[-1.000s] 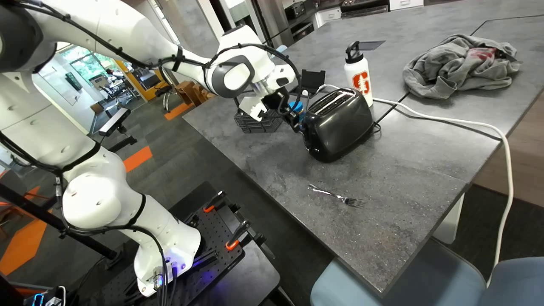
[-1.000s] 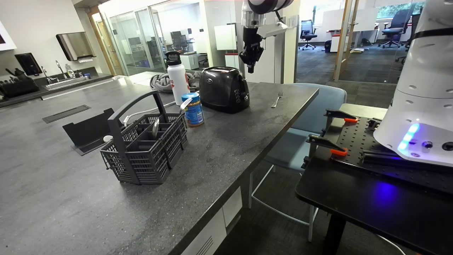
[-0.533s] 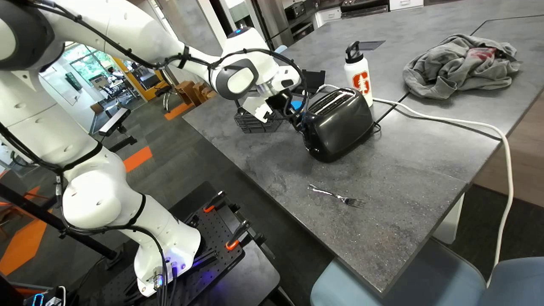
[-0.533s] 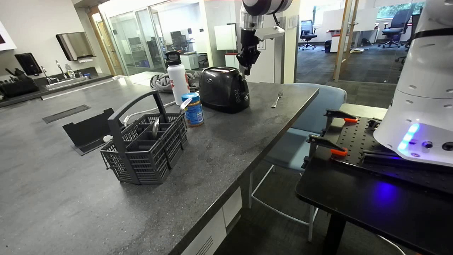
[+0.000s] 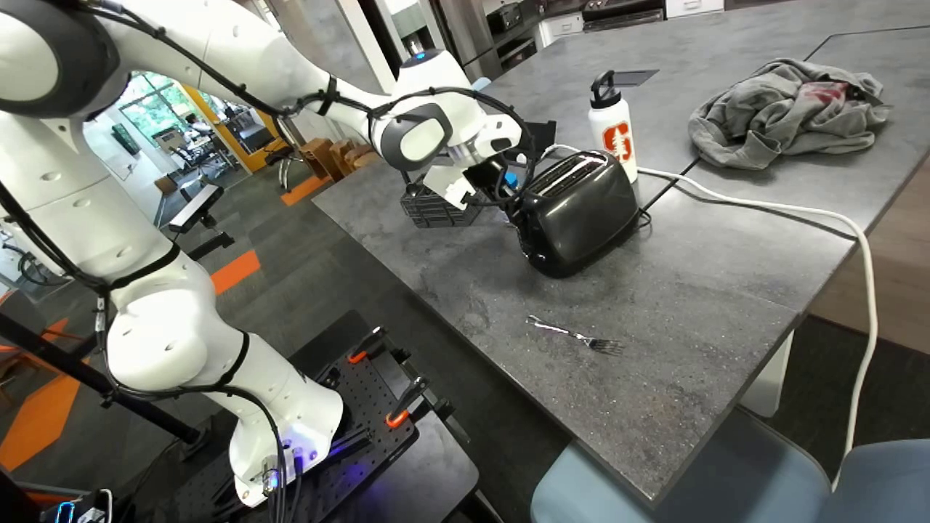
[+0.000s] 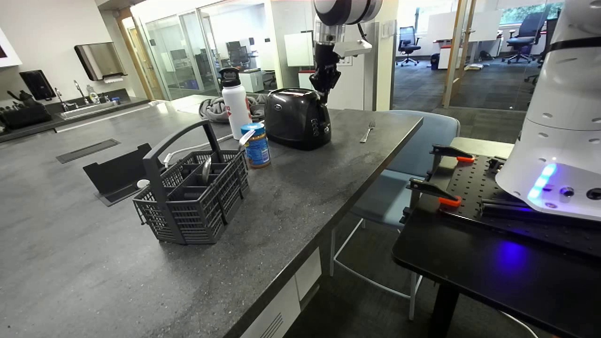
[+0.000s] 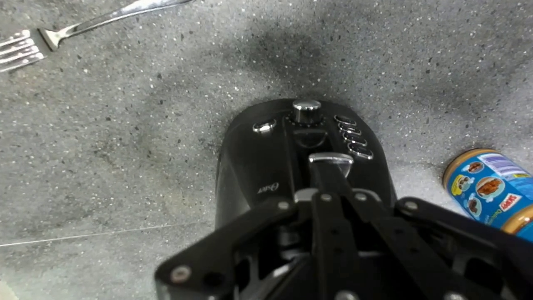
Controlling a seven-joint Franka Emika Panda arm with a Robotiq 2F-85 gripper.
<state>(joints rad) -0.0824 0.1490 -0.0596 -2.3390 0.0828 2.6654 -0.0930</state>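
At the centre of the wrist view, a glossy, rounded black toaster [image 7: 262, 162] stands on the speckled grey worktop [image 7: 125, 137]; the end effector [image 7: 331, 180], with its jaws tight together, hangs near the toaster's silver-edged lever [image 7: 331, 157].

An office kitchen is facing glass-walled rooms [image 6: 176, 56]. In an exterior view, a sink [image 6: 87, 110] is sitting at the far left, with a paper-towel dispenser [image 6: 100, 61] hanging on the wall [image 6: 70, 28] above it, while swivel chairs [image 6: 407, 36] are standing on dark carpet [image 6: 411, 91] at the far right. A black toaster [image 6: 293, 119], a cutlery basket [image 6: 199, 220] and a blue-lidded jar [image 6: 258, 152] with a food label [image 7: 489, 187] are standing on the gray desk [image 6: 296, 206]. In an exterior view, a steel-fronted unit [image 5: 468, 33], white drawers [image 5: 563, 27] and what is looking like an oven [image 5: 623, 16] are lining the far end.
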